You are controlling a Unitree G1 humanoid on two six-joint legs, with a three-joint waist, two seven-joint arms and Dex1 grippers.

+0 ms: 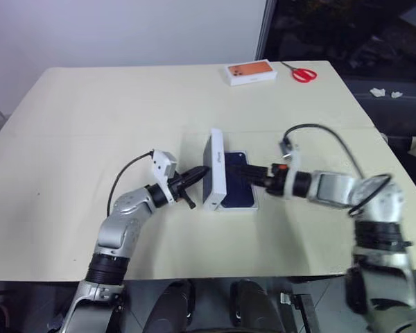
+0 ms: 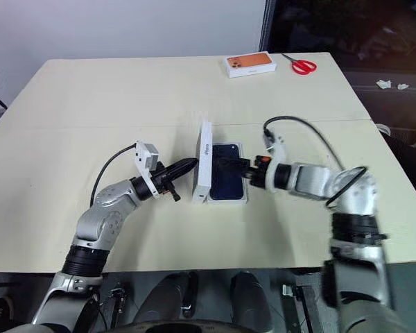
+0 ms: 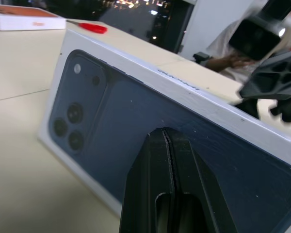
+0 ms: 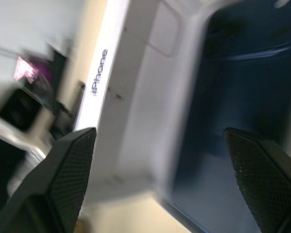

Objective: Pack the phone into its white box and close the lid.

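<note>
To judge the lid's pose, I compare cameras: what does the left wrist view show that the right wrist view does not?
Left wrist view: the lid's printed outer face, the shut left end effector against it, red scissors. Right wrist view: the phone in the white box, the open right end effector. Both: the lid, standing on edge.

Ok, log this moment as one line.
phone: dark blue glossy smartphone lying in shallow white cardboard box base | lid: white lid on edge beside it | left hand: shut, tips against lid | right hand: open
</note>
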